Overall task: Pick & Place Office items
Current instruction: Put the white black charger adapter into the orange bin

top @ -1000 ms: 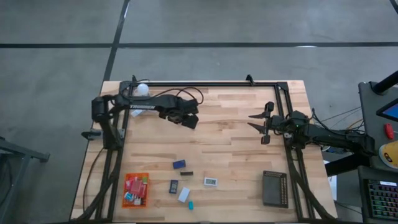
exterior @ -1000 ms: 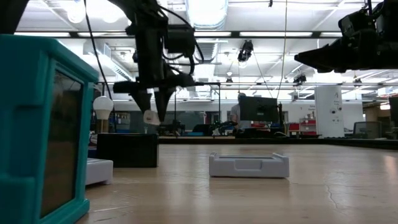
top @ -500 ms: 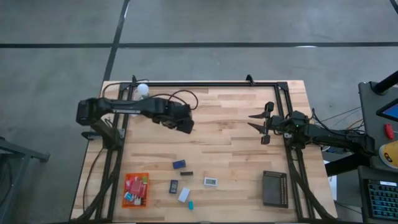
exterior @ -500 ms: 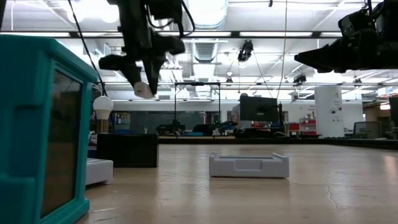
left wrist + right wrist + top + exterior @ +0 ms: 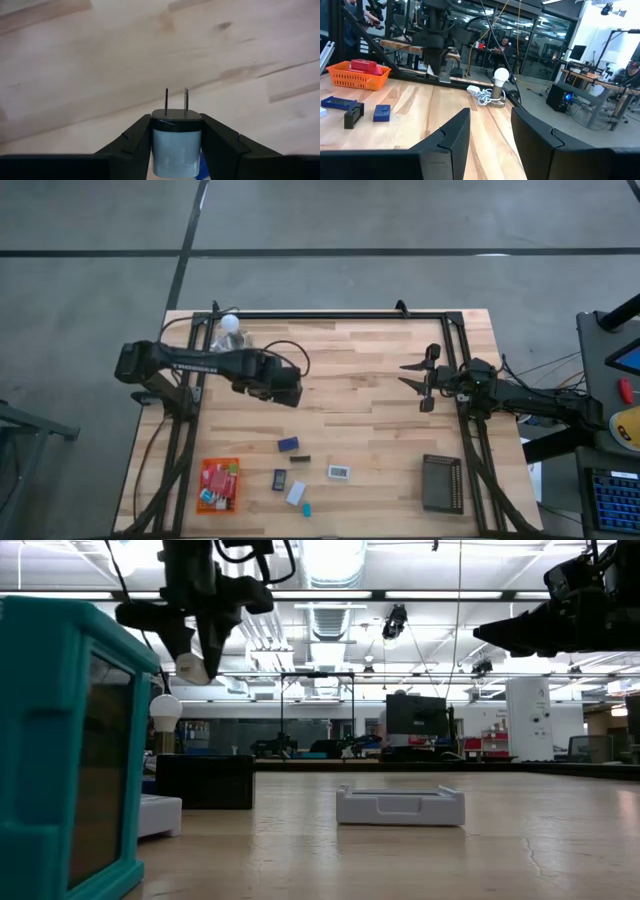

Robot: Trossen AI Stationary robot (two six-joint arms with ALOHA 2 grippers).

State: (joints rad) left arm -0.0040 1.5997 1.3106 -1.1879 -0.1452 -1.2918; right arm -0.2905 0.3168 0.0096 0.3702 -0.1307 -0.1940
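Wooden bench top point(image 5: 370, 430), workshop hall behind. I'm taking the orange tray point(image 5: 219, 485) as ref, working near edge to far.

Near edge: orange tray holds several red/pink pcs point(image 5: 216, 477). Loose items on the wood beside it, toward table centre: teal pc point(image 5: 307, 509), white block point(image 5: 296, 494), dark block point(image 5: 280, 480), white flat unit point(image 5: 339, 472), small black pc point(image 5: 300, 459), navy block point(image 5: 288, 444). Black tray point(image 5: 441, 482) at the opposite near corner looks empty.

Mid-table: left gripper point(image 5: 176, 131) is up in the air, beyond the orange tray, clamped on a white plug adapter point(image 5: 176, 146), prongs pointing forward. Right gripper point(image 5: 488, 131) waits beyond the black tray, fingers apart, nothing between.

Far edge: white bulb point(image 5: 231, 324) w/ cord.

Assessment: partly done; I count six pcs on the wood, one in carry.
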